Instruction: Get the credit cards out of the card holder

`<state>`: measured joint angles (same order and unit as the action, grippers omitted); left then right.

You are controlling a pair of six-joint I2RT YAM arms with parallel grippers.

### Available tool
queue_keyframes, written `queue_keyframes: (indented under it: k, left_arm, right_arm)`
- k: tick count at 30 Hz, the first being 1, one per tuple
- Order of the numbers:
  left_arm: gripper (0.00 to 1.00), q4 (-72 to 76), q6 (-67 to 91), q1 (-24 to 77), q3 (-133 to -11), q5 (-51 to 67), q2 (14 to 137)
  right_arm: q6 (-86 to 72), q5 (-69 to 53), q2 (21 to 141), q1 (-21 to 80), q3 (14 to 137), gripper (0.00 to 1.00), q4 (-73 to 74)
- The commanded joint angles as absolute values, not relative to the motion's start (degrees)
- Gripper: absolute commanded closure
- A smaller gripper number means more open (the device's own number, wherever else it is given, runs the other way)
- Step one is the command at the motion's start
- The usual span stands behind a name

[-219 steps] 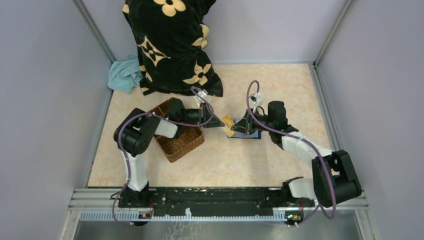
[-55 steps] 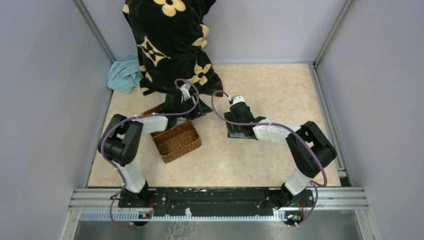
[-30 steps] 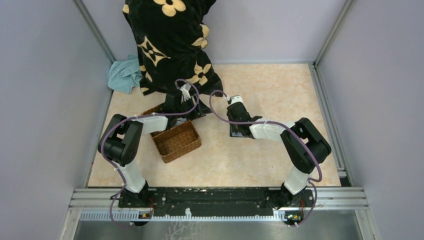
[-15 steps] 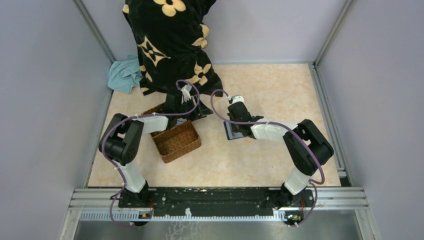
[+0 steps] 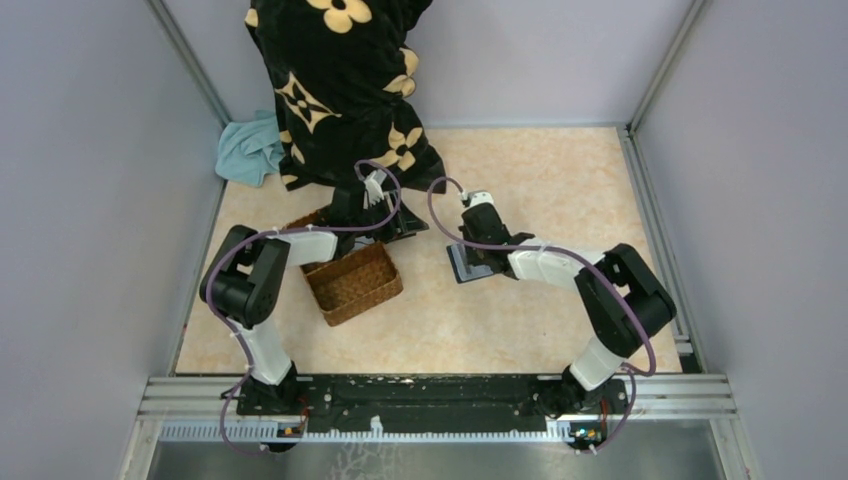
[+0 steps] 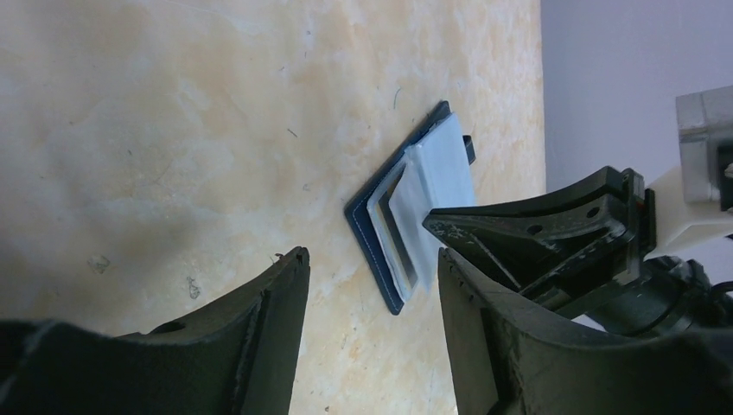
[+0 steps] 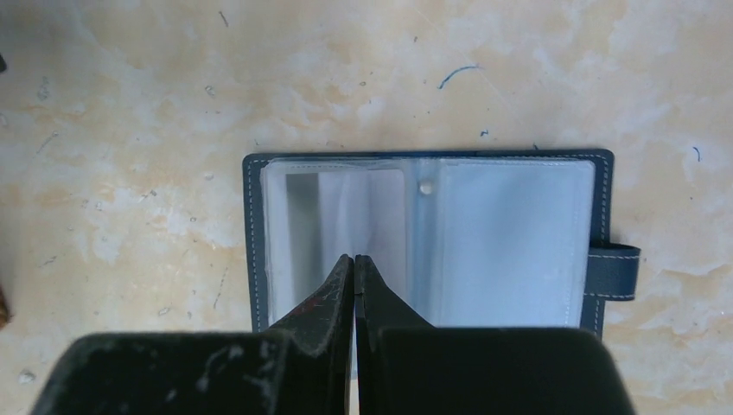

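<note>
The card holder (image 7: 252, 226) lies open on the beige table, navy outside with pale clear sleeves inside and a clasp tab at its right edge. It also shows in the top view (image 5: 462, 264) and in the left wrist view (image 6: 379, 255), where its sleeves fan upward. My right gripper (image 7: 354, 257) is shut, its tips resting on the left sleeve; I cannot tell whether a sleeve is pinched. My left gripper (image 6: 372, 255) hangs open and empty to the left of the holder, above the table. The credit cards are out of view.
A brown wicker basket (image 5: 352, 276) sits under my left arm. A black cloth with gold flowers (image 5: 340, 90) and a teal cloth (image 5: 248, 150) lie at the back left. Grey walls close in the table on three sides.
My right gripper is still shut and has come down over the holder's left sleeve, and the right arm shifted sideways. The left arm has moved down and sideways.
</note>
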<state>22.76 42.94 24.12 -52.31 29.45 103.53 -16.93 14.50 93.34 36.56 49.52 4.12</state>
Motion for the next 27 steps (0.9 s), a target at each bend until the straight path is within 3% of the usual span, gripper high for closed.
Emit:
queue_keyframes:
  k: [1,11,27]
  left_arm:
    - [0.38,26.92,44.01,24.43,-53.28,33.33,105.47]
    - [0.38,28.5,42.59,26.91,-54.31,34.62,106.35]
    - [0.51,20.45,36.07,33.4,-61.78,36.51,111.43]
  right_arm:
    - [-21.22,3.55,87.29,32.34,47.47,1.0,-0.43]
    - [-26.96,-13.39,86.3,24.25,41.43,1.0,-9.37]
    - [-32.04,-22.37,86.57,18.17,36.73,1.0,-17.06]
